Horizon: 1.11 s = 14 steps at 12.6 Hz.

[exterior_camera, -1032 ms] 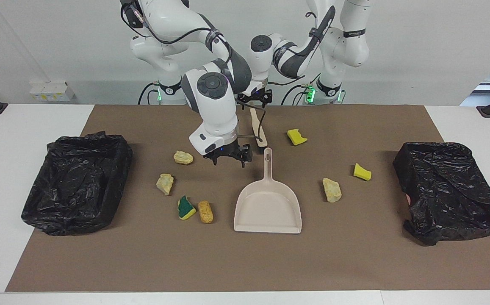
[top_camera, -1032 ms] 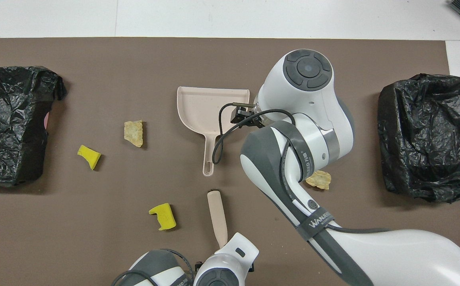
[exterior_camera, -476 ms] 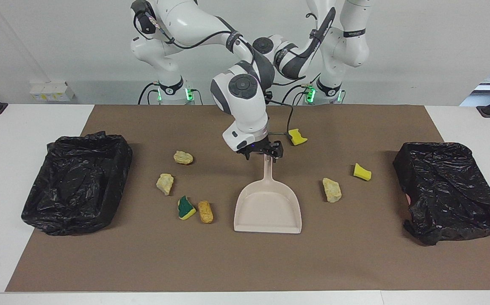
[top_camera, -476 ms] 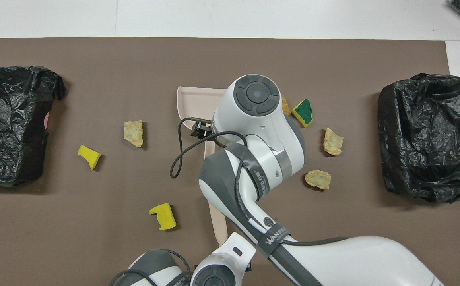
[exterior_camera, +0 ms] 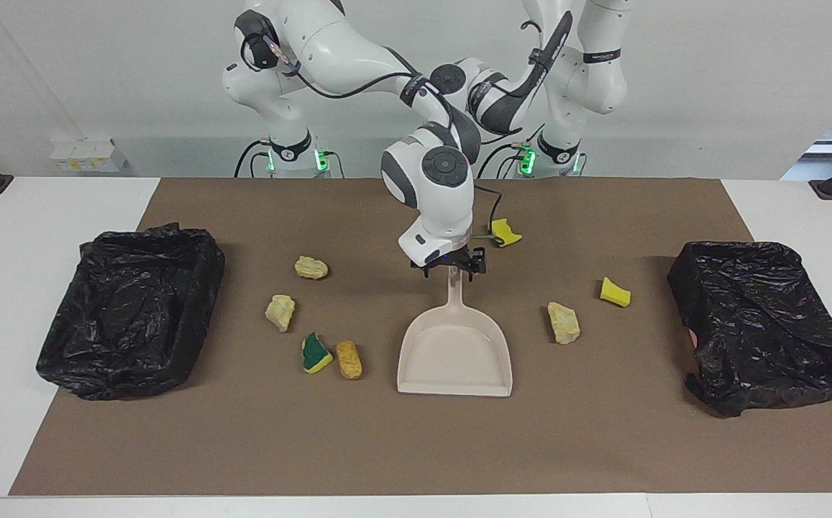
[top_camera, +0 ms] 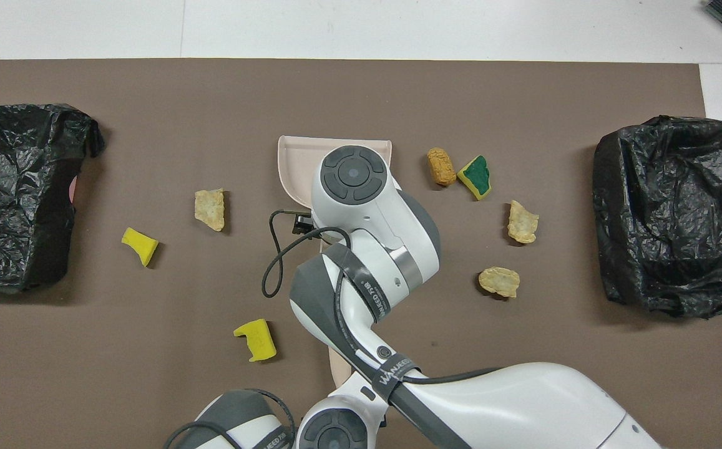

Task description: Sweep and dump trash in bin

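Inspection, taking the dustpan (exterior_camera: 454, 360) as reference. Your right gripper (exterior_camera: 450, 269) sits at the tip of its handle, fingers spread to either side of it. Your left gripper (top_camera: 345, 411) is closed at the robot-side end of the hand brush (top_camera: 337, 373), which lies nearer to the robots than the dustpan. You cannot confirm from either view whether it pinches the brush.

The trash (exterior_camera: 564, 322) lies loose on the mat. Four pieces are beside the dustpan toward the right arm's end, including the green-and-yellow wedge (exterior_camera: 316, 353). Three are toward the left arm's end.
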### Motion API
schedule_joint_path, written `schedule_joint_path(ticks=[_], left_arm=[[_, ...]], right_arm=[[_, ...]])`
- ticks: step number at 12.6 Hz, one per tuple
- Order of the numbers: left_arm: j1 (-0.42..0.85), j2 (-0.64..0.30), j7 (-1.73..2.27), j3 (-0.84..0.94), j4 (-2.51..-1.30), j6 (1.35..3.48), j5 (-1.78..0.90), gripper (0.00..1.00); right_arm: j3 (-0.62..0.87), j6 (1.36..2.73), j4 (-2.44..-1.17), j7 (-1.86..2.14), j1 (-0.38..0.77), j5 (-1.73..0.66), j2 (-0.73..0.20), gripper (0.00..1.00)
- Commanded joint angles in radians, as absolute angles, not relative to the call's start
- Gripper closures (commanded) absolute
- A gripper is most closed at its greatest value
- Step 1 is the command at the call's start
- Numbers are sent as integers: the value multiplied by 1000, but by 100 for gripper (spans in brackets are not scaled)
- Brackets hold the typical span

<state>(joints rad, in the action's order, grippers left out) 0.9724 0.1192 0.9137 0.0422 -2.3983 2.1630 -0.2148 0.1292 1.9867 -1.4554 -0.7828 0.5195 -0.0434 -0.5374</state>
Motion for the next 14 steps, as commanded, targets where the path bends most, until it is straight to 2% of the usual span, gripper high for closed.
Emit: schedule_joint_path(ticks=[1,4,6,9,10,12,14], left_arm=[[943,165,893,32,-2376,2039,-201,100],[879,264,891,35,-2379,1828,-98,100],[826,293,888,34,-2378,1746,-49,100],[674,348,852,34,-2375,1689,32,100],[631,347,823,34,-2369,1689,58,100],[530,330,767,34,-2358,1700,100,100],[407,296,697,34,-2338,1724,143,100]], right_arm=[[130,2000,-1454,-799,518,-25,-538,0],[130,2000,-1459,-799,518,-21,-537,0],[130,2003,-1459,-799,522,-21,-537,0],[130,2034,-1491,-799,525,-20,-531,2],[132,2034,-1493,-799,526,-21,-531,8],[130,2034,-1493,-801,537,-21,-531,8],[127,2046,-1502,-807,566,-18,-537,17]])
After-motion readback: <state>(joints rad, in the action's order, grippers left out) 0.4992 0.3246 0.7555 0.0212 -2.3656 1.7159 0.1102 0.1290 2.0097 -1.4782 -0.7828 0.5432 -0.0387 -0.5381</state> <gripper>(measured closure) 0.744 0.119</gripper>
